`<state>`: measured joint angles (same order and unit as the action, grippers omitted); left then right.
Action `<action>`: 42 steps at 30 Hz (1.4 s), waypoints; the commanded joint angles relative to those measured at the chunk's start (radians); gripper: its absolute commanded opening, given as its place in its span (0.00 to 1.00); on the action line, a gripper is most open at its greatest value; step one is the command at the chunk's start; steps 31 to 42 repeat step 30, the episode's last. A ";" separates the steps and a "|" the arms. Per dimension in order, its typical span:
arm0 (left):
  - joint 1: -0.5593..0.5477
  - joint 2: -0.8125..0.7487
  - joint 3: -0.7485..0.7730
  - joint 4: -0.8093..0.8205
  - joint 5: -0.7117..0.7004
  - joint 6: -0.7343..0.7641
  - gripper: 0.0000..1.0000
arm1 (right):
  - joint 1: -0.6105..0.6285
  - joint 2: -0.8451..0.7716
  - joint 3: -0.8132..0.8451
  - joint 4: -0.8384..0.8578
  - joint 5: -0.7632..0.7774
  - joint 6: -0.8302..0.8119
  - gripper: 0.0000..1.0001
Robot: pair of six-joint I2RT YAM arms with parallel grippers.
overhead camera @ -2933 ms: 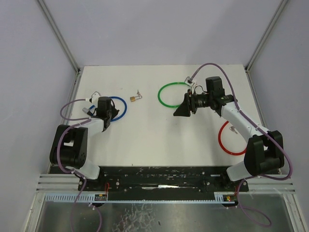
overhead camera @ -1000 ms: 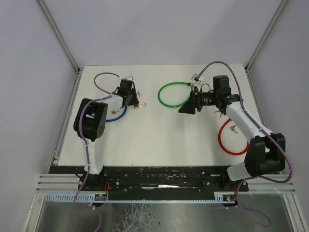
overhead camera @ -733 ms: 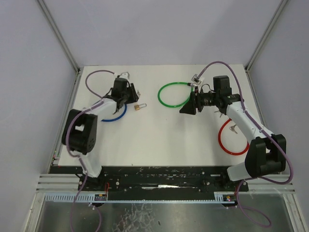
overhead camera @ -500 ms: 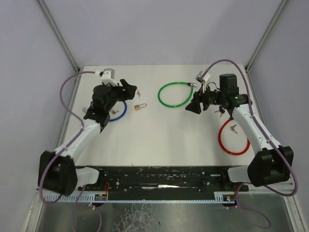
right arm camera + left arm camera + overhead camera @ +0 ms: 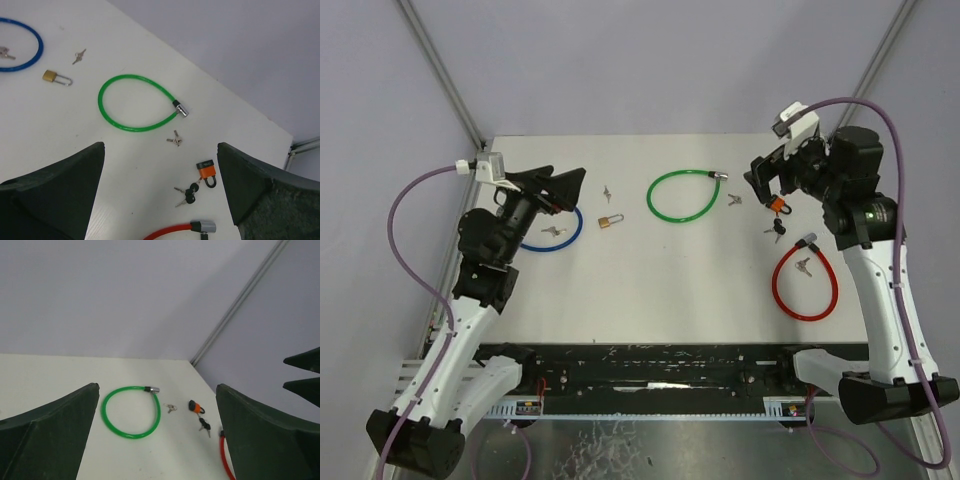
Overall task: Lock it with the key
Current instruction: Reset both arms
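A brass padlock [image 5: 610, 220] lies on the white table [image 5: 650, 270] just right of the blue cable lock [image 5: 567, 231], with a small key [image 5: 607, 191] a little behind it. The right wrist view shows the same padlock [image 5: 55, 77] and key [image 5: 78, 56] lying apart. My left gripper [image 5: 563, 178] hangs open in the air above the blue cable lock, with nothing between its fingers [image 5: 60, 425]. High over the table's back right, my right gripper [image 5: 765, 180] is open too and holds nothing [image 5: 160, 150].
A green cable lock [image 5: 685, 195] lies at centre back with keys [image 5: 734, 199] beside it. An orange padlock [image 5: 207, 172] with black-headed keys [image 5: 187, 194] and a red cable lock [image 5: 805, 283] with keys inside its loop are at the right. Keys [image 5: 554, 231] rest inside the blue loop.
My left gripper let go of the brass padlock, opened wide and rose up and back. The right gripper opened wider and lifted back toward the right. The padlock stays on the table.
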<state>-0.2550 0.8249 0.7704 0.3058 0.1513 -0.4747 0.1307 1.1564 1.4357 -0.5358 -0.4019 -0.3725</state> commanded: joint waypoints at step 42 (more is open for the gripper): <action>-0.009 0.028 0.397 -0.496 0.223 0.095 1.00 | -0.003 -0.113 0.129 -0.004 0.087 0.276 1.00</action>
